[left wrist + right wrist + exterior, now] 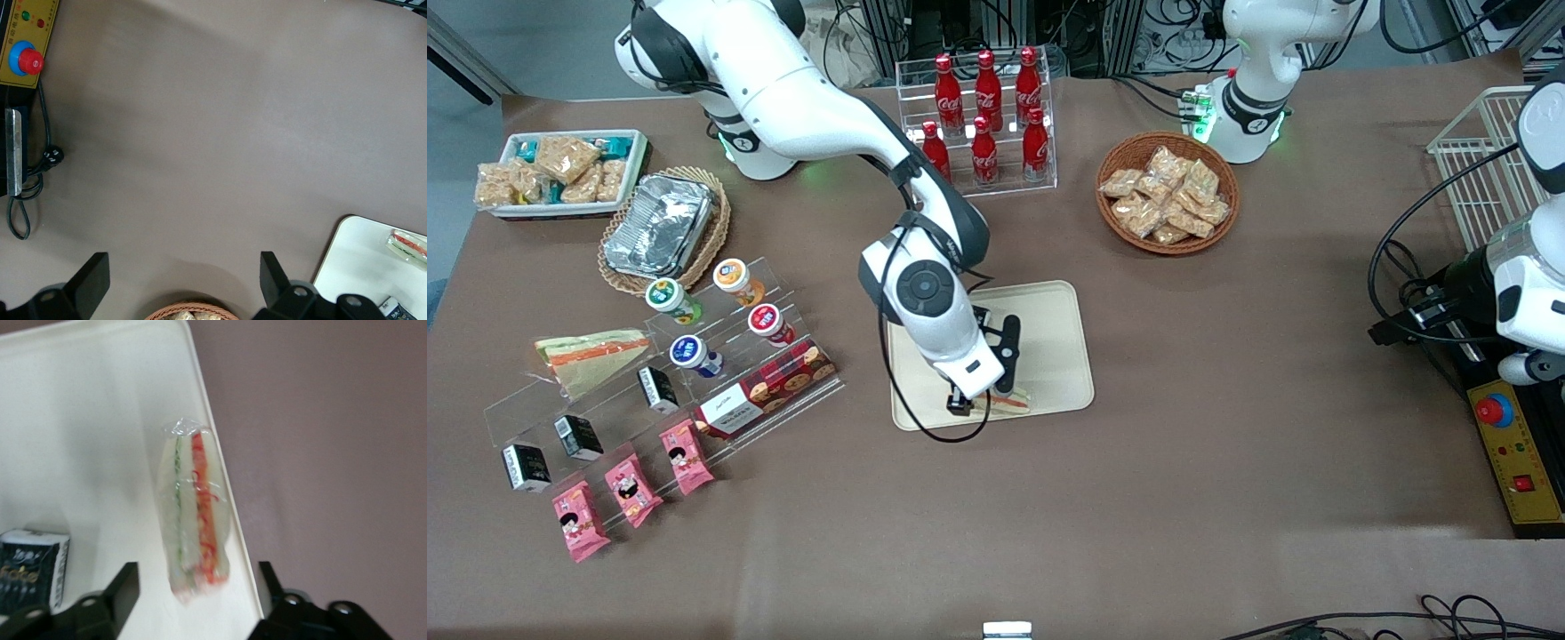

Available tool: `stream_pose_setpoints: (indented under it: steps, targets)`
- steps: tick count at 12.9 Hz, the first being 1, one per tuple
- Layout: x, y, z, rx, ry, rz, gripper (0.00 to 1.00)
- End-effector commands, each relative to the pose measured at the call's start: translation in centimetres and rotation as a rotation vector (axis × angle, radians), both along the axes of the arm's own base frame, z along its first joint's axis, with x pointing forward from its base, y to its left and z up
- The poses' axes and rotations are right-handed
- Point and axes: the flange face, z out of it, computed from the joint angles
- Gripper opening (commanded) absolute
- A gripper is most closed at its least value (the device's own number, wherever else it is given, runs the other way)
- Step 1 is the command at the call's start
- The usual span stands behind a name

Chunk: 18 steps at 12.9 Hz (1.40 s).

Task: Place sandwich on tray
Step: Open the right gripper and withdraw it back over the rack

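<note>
The sandwich (193, 513), a clear-wrapped wedge with pale bread and red and green layers, lies on the cream tray (87, 420) close to the tray's rim. In the front view it (1009, 403) lies at the tray's edge nearest the camera, partly hidden by my arm. My gripper (198, 587) is open well above the tray (1049, 338), its fingers (120, 587) spread wide on either side of the sandwich's end without touching it. A small black-and-white carton (33, 570) lies on the tray beside the sandwich.
A second sandwich wedge (591, 356) lies by the clear display steps (685, 373) of cups and snack packs on the side away from the tray. A foil container (658, 227), a white snack bin (560, 173), a cola rack (983, 116) and a snack basket (1167, 191) stand farther back.
</note>
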Motion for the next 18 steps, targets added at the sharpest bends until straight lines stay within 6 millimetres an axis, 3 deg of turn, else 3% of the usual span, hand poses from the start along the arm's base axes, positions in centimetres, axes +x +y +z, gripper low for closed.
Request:
stream_pose_setpoints:
  steps: [1, 6, 9, 14, 15, 18]
  targets:
    - [0.4, -2.4, 6.2, 0.039, 0.033, -0.053, 1.00]
    - [3.5, -13.1, 16.1, 0.073, 0.053, -0.290, 1.00]
    - [3.4, -20.4, 21.3, 0.066, 0.126, -0.585, 1.00]
    - [4.8, -34.2, 25.9, 0.090, 0.125, -0.846, 1.00]
    - [4.4, -36.1, 26.7, 0.079, 0.129, -0.872, 1.00]
    - [4.4, -41.7, 26.5, 0.072, 0.164, -0.956, 1.00]
